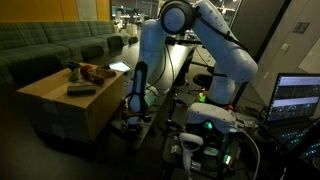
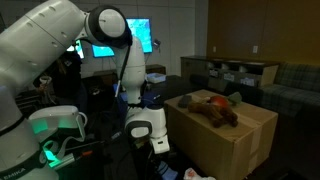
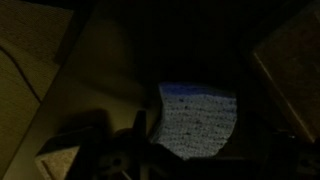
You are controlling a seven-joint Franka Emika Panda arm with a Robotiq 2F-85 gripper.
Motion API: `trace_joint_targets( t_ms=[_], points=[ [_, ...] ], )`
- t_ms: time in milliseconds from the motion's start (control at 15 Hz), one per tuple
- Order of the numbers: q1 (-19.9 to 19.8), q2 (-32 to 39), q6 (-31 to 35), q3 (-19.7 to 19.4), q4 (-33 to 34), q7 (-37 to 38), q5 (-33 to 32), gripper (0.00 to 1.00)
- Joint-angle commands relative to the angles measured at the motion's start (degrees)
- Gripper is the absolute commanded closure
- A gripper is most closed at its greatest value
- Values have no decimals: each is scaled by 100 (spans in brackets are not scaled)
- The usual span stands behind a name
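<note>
Jaws stand wide apart and empty, hanging low just beside a large brown cardboard box [image 1: 55, 110], above a speckled blue-grey object [image 3: 200, 120]. On the box top lie a dark flat rectangular object [image 1: 80, 90] and reddish-brown soft items [image 2: 212, 110].

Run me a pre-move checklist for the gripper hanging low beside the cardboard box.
1. Gripper jaws open: ok.
2. Nothing caught between the jaws: ok.
3. Gap between gripper and cardboard box wall: cannot tell; in both exterior views it hangs close beside the box, below its top.
4. Plush toys lying on the box top, apart from the gripper: ok.
5. Wrist view usable: not ok; only a speckled blue object shows clearly.
</note>
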Motion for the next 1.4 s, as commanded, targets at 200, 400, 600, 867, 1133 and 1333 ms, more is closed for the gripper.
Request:
trace_joint_targets(
  t_ms=[200, 400, 600, 867, 1133, 1333],
  points=[
    [-114, 138, 215, 203, 58, -109, 145, 2],
    [-160, 209, 223, 183, 72, -94, 164, 8],
    [-162, 295, 285, 132, 112, -72, 185, 7],
    [-143, 292, 312, 62, 158, -108, 163, 12],
    [-81, 270, 258, -11, 202, -132, 145, 43],
    [-78, 183, 210, -24, 173, -155, 131, 64]
  ],
)
